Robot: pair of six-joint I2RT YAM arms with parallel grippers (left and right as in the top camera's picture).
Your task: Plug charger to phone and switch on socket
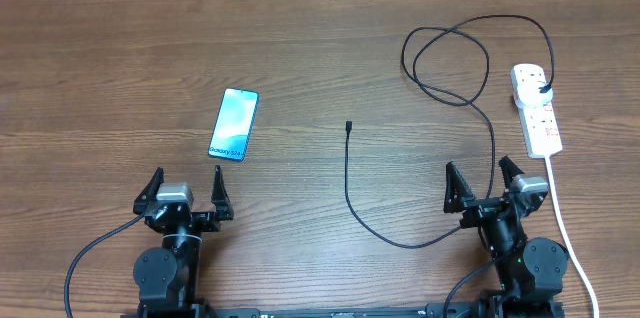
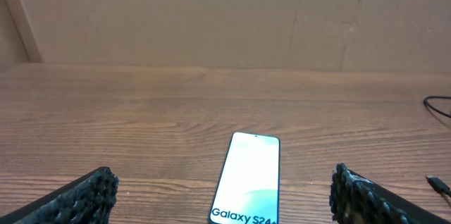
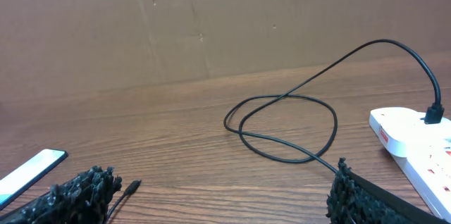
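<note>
The phone (image 1: 234,124) lies flat on the wooden table, screen up, showing "Galaxy S24"; it also shows in the left wrist view (image 2: 248,179) and at the left edge of the right wrist view (image 3: 32,173). The charger cable (image 1: 440,63) loops across the right of the table. Its black plug (image 1: 543,88) sits in the white socket strip (image 1: 537,108). Its connector tip (image 1: 349,126) lies loose mid-table and shows in the right wrist view (image 3: 132,186). My left gripper (image 1: 186,191) is open just in front of the phone. My right gripper (image 1: 483,185) is open and empty.
The strip's thick white cord (image 1: 566,233) runs down past my right arm to the table's front edge. A brown cardboard wall (image 2: 211,13) stands at the far edge of the table. The cable passes along the table under the right gripper.
</note>
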